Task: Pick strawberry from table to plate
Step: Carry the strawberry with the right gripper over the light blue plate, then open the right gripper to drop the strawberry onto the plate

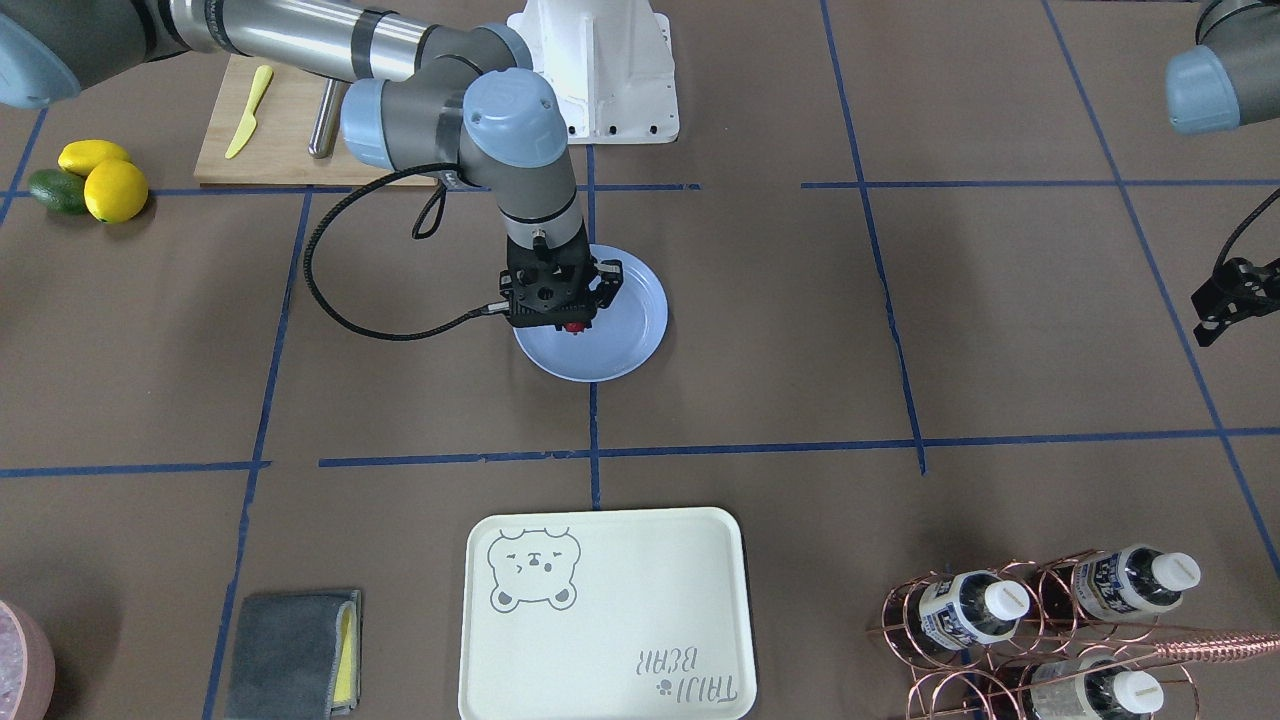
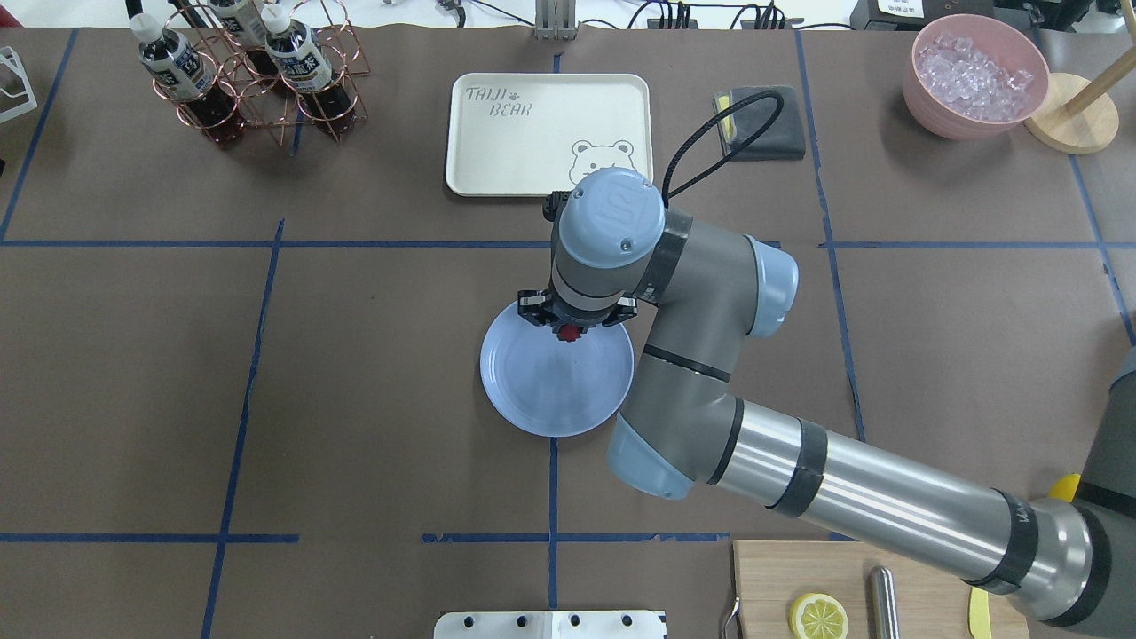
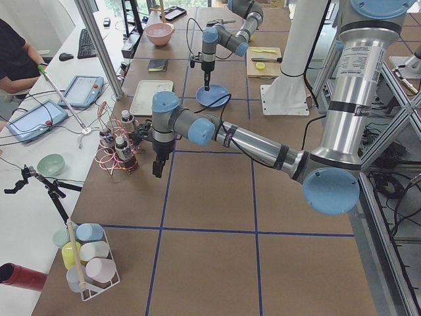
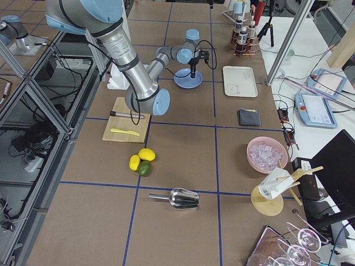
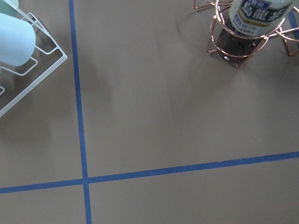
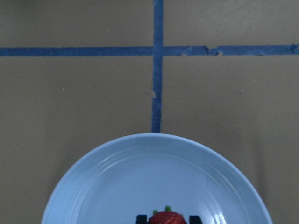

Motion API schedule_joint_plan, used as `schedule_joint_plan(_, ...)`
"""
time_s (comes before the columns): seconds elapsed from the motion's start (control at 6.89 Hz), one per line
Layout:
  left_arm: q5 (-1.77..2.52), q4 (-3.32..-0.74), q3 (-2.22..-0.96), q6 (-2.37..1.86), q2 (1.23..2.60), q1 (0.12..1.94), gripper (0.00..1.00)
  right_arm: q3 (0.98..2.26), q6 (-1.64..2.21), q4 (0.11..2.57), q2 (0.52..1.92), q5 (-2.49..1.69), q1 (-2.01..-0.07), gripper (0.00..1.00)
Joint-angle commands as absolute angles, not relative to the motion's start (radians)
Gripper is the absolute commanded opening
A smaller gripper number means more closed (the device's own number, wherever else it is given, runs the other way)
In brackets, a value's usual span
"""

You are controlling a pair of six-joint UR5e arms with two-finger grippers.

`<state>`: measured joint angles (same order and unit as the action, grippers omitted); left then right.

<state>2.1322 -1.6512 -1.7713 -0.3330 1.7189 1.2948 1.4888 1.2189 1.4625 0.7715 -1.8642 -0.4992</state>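
Observation:
The strawberry [image 6: 167, 218], small and red with a green cap, sits between the two black fingertips [image 6: 141, 218] of my right gripper [image 1: 572, 325], which is shut on it. They hang just over the far part of the light blue plate [image 2: 550, 417], which lies on the brown table [image 2: 355, 373] near its middle. From above, the strawberry [image 2: 568, 333] peeks out under the wrist. My left gripper [image 1: 1235, 300] hovers over bare table near the bottle rack, far from the plate. It is open.
A cream bear tray [image 2: 548, 133] lies beyond the plate. The copper rack with bottles [image 2: 248, 75] stands at the far left. A cutting board [image 1: 270, 125], lemons and an avocado [image 1: 60, 190] are on the right arm's side. A grey cloth [image 2: 763, 124] and pink ice bowl [image 2: 976, 75] sit far right.

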Motion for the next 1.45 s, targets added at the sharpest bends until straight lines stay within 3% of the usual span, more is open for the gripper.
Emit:
schedule_joint_plan(0.0,2.131,-1.652,-1.769,-0.333,1.718,1.304,1.0,1.433,1.227,1.46,0.744,-1.829,-0.457,0.0)
schedule_joint_plan(0.29,2.132,-1.652,-1.767,-0.331,1.718,1.307,1.0,1.428,1.233,1.462,0.744,-1.825,-0.446,0.0)
schedule_joint_plan(0.44,2.131,-1.654,-1.766,-0.331,1.718,1.307,1.0,1.428,1.233,1.462,0.744,-1.827,-0.448,0.6)
schedule_joint_plan(0.58,2.131,-1.654,-1.766,-0.331,1.718,1.307,1.0,1.433,1.238,1.457,0.744,-1.827,-0.448,0.99)
schedule_joint_plan(0.87,2.131,-1.654,-1.766,-0.333,1.718,1.307,1.0,1.486,1.239,1.471,0.755,-1.835,-0.481,1.0)
schedule_joint_plan(1.31,2.182,-1.652,-1.726,-0.277,1.707,1.319,1.0,1.887,0.988,1.823,0.953,-1.922,-0.685,1.0)
